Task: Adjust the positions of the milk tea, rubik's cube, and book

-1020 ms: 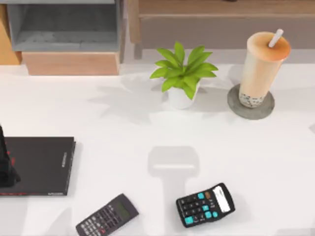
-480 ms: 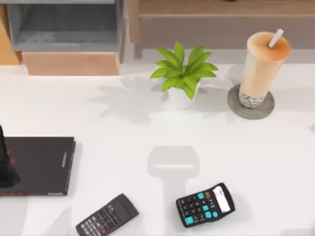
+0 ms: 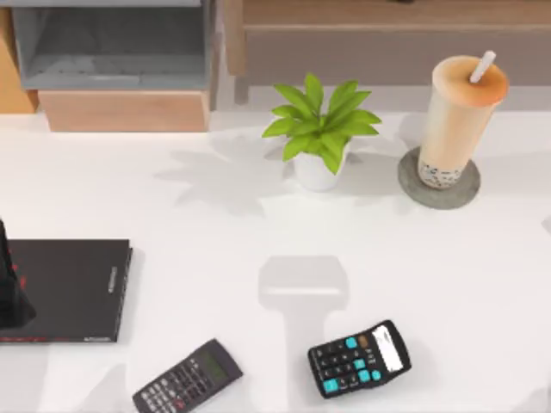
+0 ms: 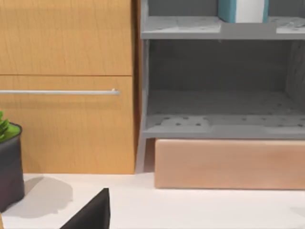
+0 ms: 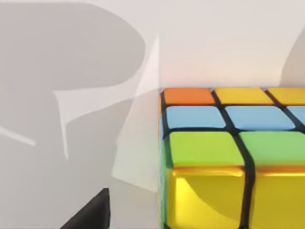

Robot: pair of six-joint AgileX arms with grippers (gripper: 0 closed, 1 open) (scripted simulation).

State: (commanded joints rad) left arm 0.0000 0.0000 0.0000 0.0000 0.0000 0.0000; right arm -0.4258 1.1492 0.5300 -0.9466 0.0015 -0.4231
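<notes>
From above, the milk tea (image 3: 456,120) stood on its coaster (image 3: 439,182), seemingly placed. The left wrist view showed the book (image 4: 242,10) shelved. The right wrist view neared the rubik's cube (image 5: 233,157), likely pending; I cannot tell either claw's state

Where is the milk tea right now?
In the top view, the milk tea stands upright on a grey round coaster at the table's back right, just right of the potted plant.

white table (image 3: 215,215) bears coaster (image 3: 413,191) (under milk tea (image 3: 456,120)), plant (image 3: 317,129), calculators (image 3: 360,359).
</notes>
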